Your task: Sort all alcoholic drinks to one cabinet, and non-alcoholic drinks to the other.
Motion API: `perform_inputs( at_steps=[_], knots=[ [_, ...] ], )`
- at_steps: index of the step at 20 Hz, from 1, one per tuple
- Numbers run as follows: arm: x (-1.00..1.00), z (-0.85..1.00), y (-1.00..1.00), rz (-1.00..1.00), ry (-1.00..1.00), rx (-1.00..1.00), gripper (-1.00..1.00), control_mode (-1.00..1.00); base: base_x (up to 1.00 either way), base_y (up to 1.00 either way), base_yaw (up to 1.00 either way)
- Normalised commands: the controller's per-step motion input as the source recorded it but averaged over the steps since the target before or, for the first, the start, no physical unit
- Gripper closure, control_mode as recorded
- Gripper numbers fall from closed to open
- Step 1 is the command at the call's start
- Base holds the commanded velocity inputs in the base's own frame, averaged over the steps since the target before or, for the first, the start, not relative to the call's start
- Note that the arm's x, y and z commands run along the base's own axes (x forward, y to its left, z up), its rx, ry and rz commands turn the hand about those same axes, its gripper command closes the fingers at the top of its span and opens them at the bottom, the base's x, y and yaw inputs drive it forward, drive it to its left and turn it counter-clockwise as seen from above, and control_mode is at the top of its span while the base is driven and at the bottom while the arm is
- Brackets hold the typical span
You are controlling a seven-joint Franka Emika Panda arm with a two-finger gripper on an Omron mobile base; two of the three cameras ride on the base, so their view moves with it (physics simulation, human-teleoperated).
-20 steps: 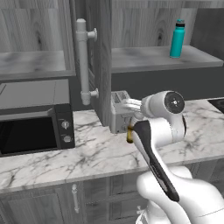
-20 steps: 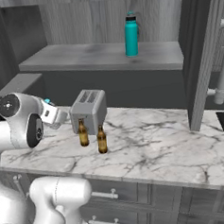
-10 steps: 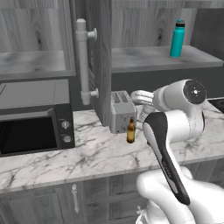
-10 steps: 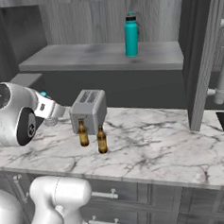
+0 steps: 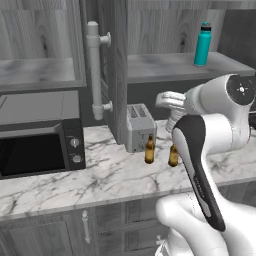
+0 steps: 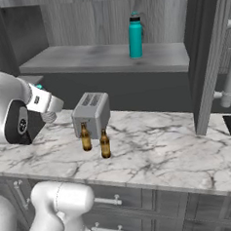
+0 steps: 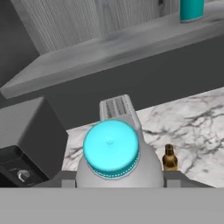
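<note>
My gripper (image 7: 120, 183) is shut on the clear ribbed water bottle (image 7: 114, 153), whose turquoise cap faces the hand camera. In the base views the gripper (image 5: 171, 101) (image 6: 44, 104) hangs above the counter beside the toaster, and the bottle (image 5: 174, 121) (image 6: 50, 115) points down from it. Two amber beer bottles (image 5: 149, 150) (image 5: 173, 155) stand upright in front of the toaster (image 5: 139, 128); they show again as bottles (image 6: 85, 137) (image 6: 105, 143), and one bottle (image 7: 169, 158) shows past the cap. The teal flask (image 5: 202, 44) (image 6: 135, 30) stands on the open cabinet's shelf (image 6: 99, 57).
A black microwave (image 5: 37, 150) sits on the marble counter (image 5: 105, 175) at the left. An open cabinet door (image 5: 112, 70) with a pale bar handle (image 5: 95, 70) juts out above the toaster. Another open door (image 6: 208, 57) hangs at the right.
The arm has lifted the held water bottle up and back from the toaster and beer bottles. The bottles on the counter and the flask have not moved.
</note>
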Motion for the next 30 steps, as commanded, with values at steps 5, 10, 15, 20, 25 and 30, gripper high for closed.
perform_inputs(
  at_steps=[5,10,15,20,25,30],
  knots=[
    [-0.10,0.44,-0.13,0.01,0.00,-0.05,1.00,-1.00,0.00,0.00,0.00],
    [0.00,0.35,-0.18,0.03,-0.02,-0.05,1.00,-1.00,0.00,0.00,0.00],
    [0.00,0.33,-0.18,0.04,-0.02,-0.03,1.00,-1.00,0.00,0.00,0.00],
    [0.00,0.24,-0.15,0.04,-0.01,-0.05,1.00,-1.00,0.00,0.00,0.00],
    [0.00,0.20,-0.14,0.03,0.00,-0.05,1.00,-1.00,0.00,0.00,0.00],
    [0.07,0.04,-0.05,0.05,-0.01,-0.04,1.00,-1.00,0.00,0.00,0.00]
  ],
)
